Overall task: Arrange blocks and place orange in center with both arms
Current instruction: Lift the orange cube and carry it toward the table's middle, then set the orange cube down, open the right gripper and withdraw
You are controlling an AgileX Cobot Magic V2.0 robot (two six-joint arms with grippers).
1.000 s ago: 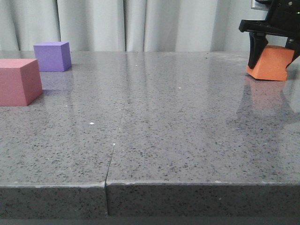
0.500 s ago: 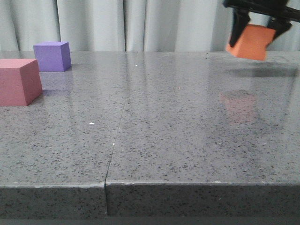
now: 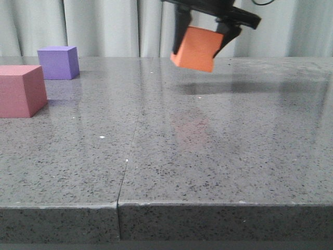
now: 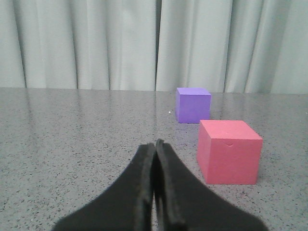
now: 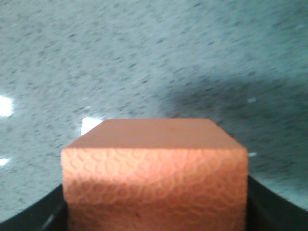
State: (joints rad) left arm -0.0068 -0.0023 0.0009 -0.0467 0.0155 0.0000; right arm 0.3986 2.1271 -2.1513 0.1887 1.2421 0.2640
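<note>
Orange cube [image 3: 194,48]: held clear of the tabletop [image 3: 208,156], tilted, at the far centre of the scene, slightly right of the middle seam. Clamped between the two black fingers of the right gripper [image 3: 204,28], one finger on each side face. A soft shadow lies on the tabletop under and to the right of it, with a faint orange reflection nearer the camera. In the right wrist view the orange cube [image 5: 155,175] fills the lower frame, its surface showing a ringed foam texture, with finger edges at both lower corners.

Purple cube [image 3: 58,62]: resting on the tabletop at the far left, upright. Also seen in the left wrist view [image 4: 193,104].

Pinkish-red cube [image 3: 20,90]: resting on the tabletop at the left edge, nearer than the purple cube and just apart from it, partly cut off by the frame. In the left wrist view [image 4: 228,150] a small dent marks its front face.

Left gripper [image 4: 155,144]: fingers pressed together with nothing between them, low over the tabletop, both cubes beyond and to one side.

Backdrop: pale pleated curtain [image 3: 104,26].
</note>
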